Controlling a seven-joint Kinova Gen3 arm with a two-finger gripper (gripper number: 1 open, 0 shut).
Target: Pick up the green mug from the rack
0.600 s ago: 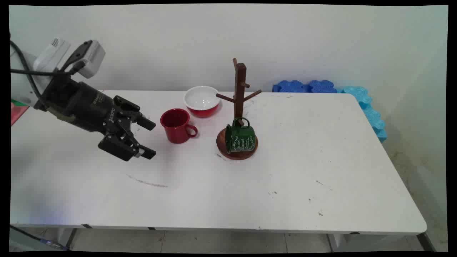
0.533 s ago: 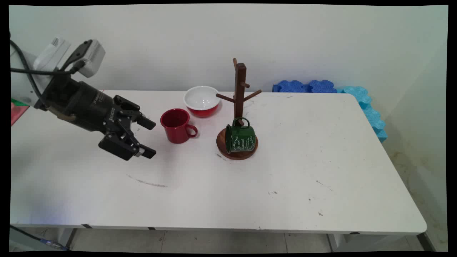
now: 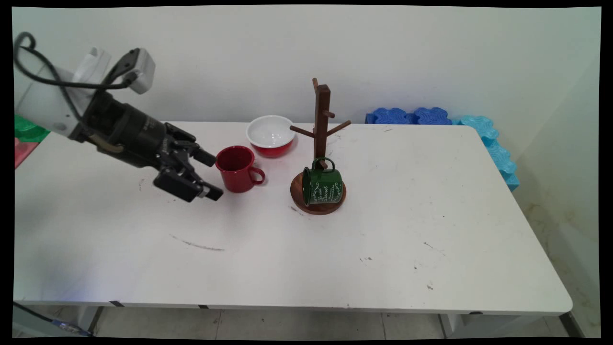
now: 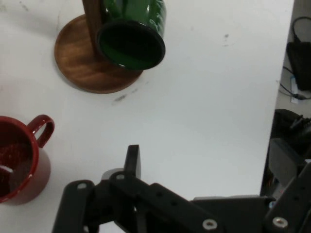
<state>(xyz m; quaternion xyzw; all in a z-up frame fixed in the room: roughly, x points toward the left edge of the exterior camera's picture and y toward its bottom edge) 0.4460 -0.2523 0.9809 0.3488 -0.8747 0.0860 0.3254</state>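
Observation:
My black gripper [image 3: 213, 176] is open and hangs low over the white table [image 3: 383, 230], just left of a red enamel mug [image 3: 235, 168]. The mug stands upright with its handle to the right, and its left side is level with the gap between my fingertips. In the hand view the red mug [image 4: 17, 165] sits at the left edge, with one black finger [image 4: 132, 160] beside it. A green mug [image 3: 323, 186] hangs tilted by its handle from a low peg of the wooden mug tree [image 3: 322, 115]. Its dark mouth [image 4: 130, 46] faces the hand camera over the round base [image 4: 80, 68].
A red bowl with a white inside [image 3: 270, 135] stands behind the red mug, close to the mug tree. Blue foam pieces [image 3: 407, 116] and lighter cyan ones [image 3: 495, 151] lie along the table's far right edge. Red and green flat things [image 3: 24, 139] show at the left edge.
The gripper has moved right and a little farther back, closing the gap to the red mug. It stays open. The mugs, bowl and mug tree have not moved.

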